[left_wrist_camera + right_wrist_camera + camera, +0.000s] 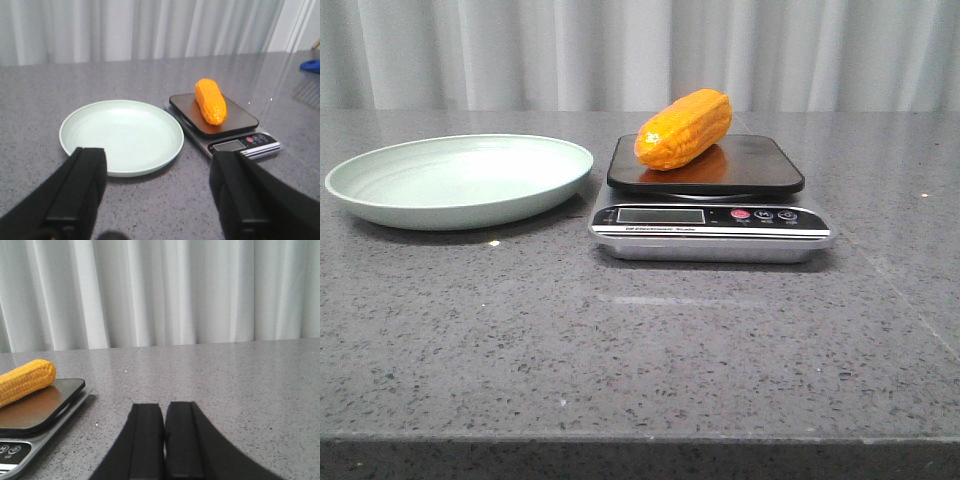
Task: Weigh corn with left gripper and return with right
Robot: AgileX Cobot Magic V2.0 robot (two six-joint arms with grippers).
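Note:
The orange-yellow corn (684,129) lies on the black platform of the silver kitchen scale (710,222). It also shows in the left wrist view (210,100) and the right wrist view (25,381). My left gripper (160,170) is open and empty, hanging over bare table on the near side of the plate and the scale. My right gripper (164,412) is shut and empty, over the table to the right of the scale (35,422). Neither gripper shows in the front view.
A pale green plate (380,180) sits left of the scale, empty; it also shows in the left wrist view (80,120). A white curtain hangs behind the grey speckled table. A blue object (311,65) lies at the far right.

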